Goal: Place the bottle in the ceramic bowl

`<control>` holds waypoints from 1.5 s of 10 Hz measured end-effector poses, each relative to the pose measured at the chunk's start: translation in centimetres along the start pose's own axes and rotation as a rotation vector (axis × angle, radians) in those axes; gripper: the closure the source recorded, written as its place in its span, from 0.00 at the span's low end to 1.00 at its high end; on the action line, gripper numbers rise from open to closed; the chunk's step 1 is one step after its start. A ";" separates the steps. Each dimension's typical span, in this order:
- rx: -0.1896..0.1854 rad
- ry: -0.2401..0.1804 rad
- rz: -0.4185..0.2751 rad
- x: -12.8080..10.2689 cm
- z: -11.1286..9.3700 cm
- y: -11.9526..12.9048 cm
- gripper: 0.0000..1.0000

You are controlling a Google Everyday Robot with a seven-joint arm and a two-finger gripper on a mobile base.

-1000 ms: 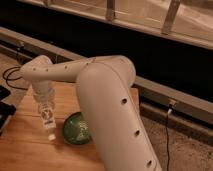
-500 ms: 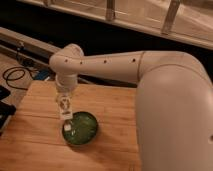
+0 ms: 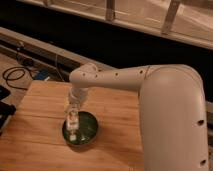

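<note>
While a moment ago beside it, the gripper point(image 3: 72, 116) now holds the bottle point(image 3: 71, 125) over the ceramic bowl point(image 3: 88, 131).

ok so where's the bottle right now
In the camera view, lower left: the bottle hangs from the gripper over the ceramic bowl's left half, on the wooden table.

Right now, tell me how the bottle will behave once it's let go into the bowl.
The bottle is slim and round-bodied, so it will probably roll or slide to the lowest point of the bowl. It looks small and light, so a bounce on the hard glaze is possible. The gripper holds it low over the bowl's left side, so a short drop should stay inside.
</note>
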 end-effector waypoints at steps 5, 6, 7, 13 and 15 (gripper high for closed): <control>0.000 -0.001 0.000 0.0 0.0 0.0 0.48; -0.001 -0.001 0.000 -0.1 0.0 0.1 0.38; 0.000 -0.001 0.000 -0.1 0.0 0.0 0.28; 0.000 -0.001 0.000 -0.1 0.0 0.0 0.20; 0.000 -0.001 0.001 -0.1 0.0 0.0 0.20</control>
